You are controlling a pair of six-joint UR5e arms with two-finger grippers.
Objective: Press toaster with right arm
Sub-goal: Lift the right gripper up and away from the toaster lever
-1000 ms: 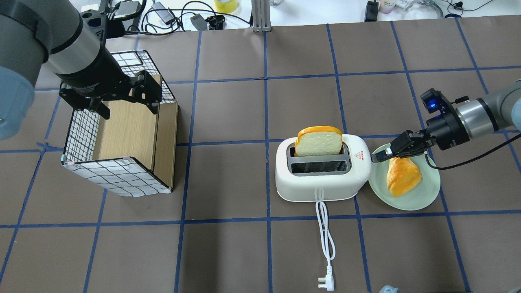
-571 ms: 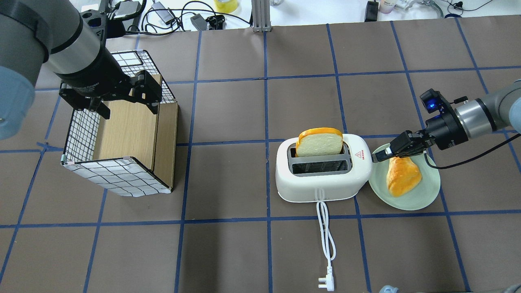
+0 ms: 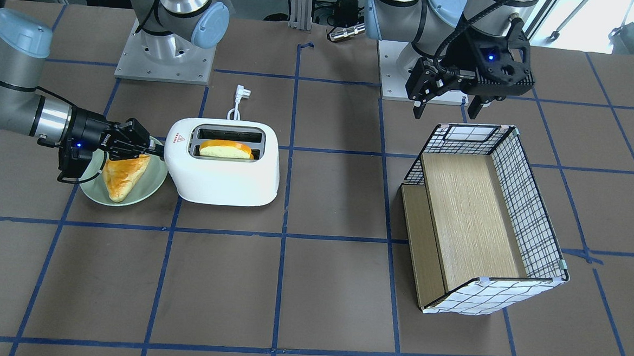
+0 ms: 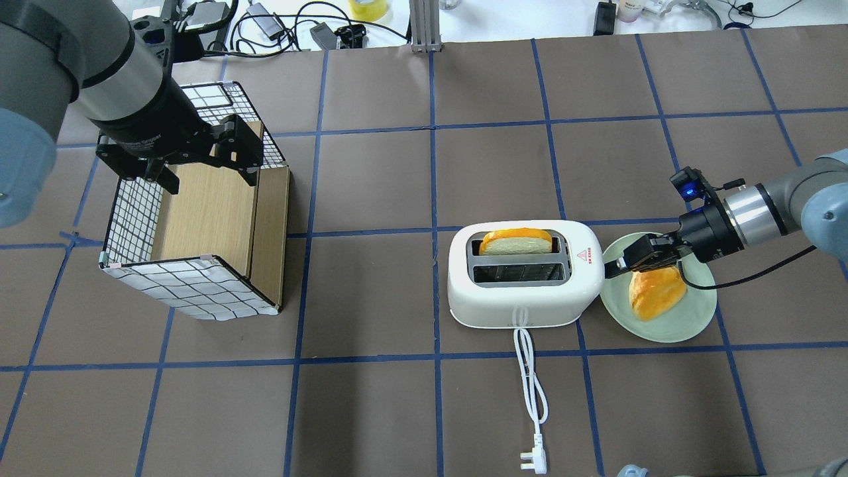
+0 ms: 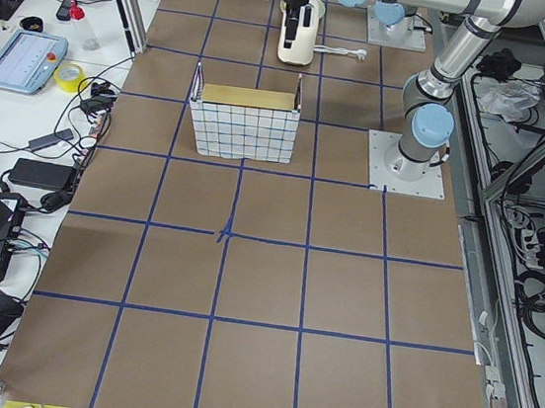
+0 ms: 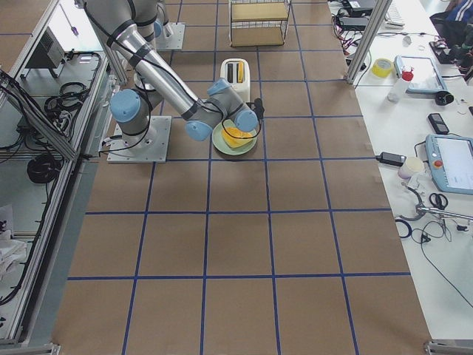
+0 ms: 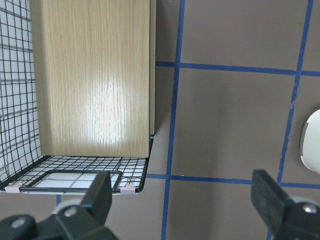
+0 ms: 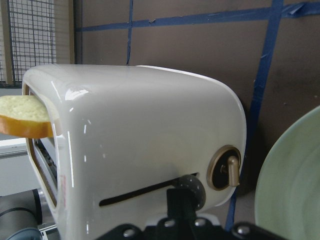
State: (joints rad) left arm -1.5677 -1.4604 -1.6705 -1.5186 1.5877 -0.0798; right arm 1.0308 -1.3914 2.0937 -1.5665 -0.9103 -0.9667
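Note:
The white toaster (image 4: 523, 291) stands mid-right on the table, also in the front view (image 3: 224, 181) and close up in the right wrist view (image 8: 150, 130). A bread slice (image 4: 515, 242) sits low in its far slot. My right gripper (image 4: 613, 268) is shut, and its tip rests on the grey lever knob (image 8: 191, 187) at the toaster's end, low in the lever slit. The right gripper also shows in the front view (image 3: 158, 150). My left gripper (image 4: 199, 162) is open and empty above the wire basket (image 4: 192, 285).
A pale green plate (image 4: 689, 321) with a pastry (image 4: 656, 291) lies right next to the toaster, under my right wrist. The toaster's white cord (image 4: 530, 391) and plug (image 4: 533, 460) trail toward the near edge. Cables and tape lie past the far edge.
My right gripper has moved down along the toaster's end. The bread slice has sunk from standing high to low in the slot. The left arm has not moved.

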